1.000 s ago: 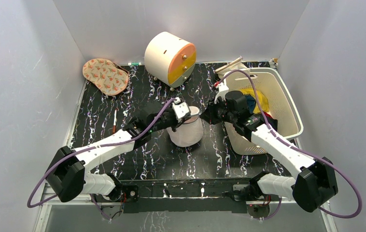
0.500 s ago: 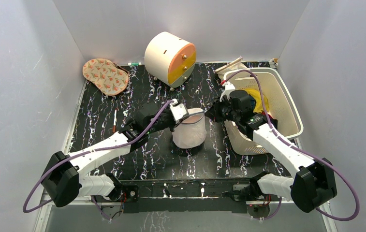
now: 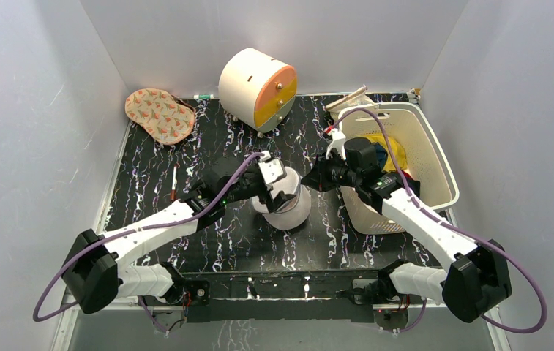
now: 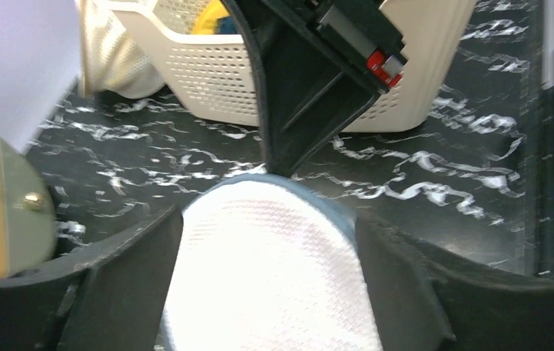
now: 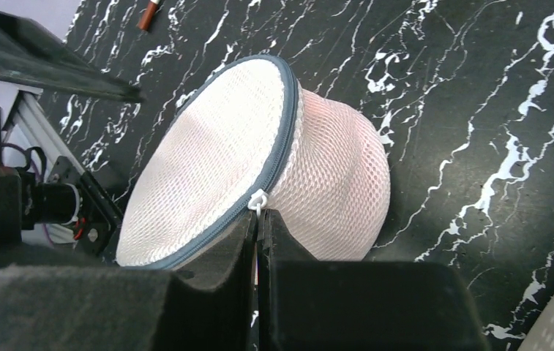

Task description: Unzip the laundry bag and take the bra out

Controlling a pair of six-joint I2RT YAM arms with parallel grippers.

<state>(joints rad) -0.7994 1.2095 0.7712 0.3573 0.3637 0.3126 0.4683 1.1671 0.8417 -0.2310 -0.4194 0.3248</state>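
Observation:
The laundry bag (image 3: 289,209), a round white mesh pouch with a grey zipper around its rim, hangs tilted over the black marbled table between both arms. My right gripper (image 3: 316,178) reaches in from the right and is shut on the white zipper pull (image 5: 258,200) at the bag's rim (image 5: 274,157). My left gripper (image 4: 266,216) stands open above the bag. Its fingers (image 4: 131,270) straddle the bag's white face (image 4: 266,263). The bra (image 5: 343,175) shows only as a pale pink tint through the mesh side wall.
A cream slotted basket (image 3: 435,157) with blue and yellow clothes stands at the right, just behind the right wrist. A cream-and-orange cylindrical cabinet (image 3: 257,88) is at the back. A patterned pad (image 3: 160,115) lies back left and a pen (image 3: 174,183) at the left.
My left gripper has gone from shut on the bag's rim to wide open. The bag has sunk and tipped toward the left. The right gripper keeps its hold on the pull.

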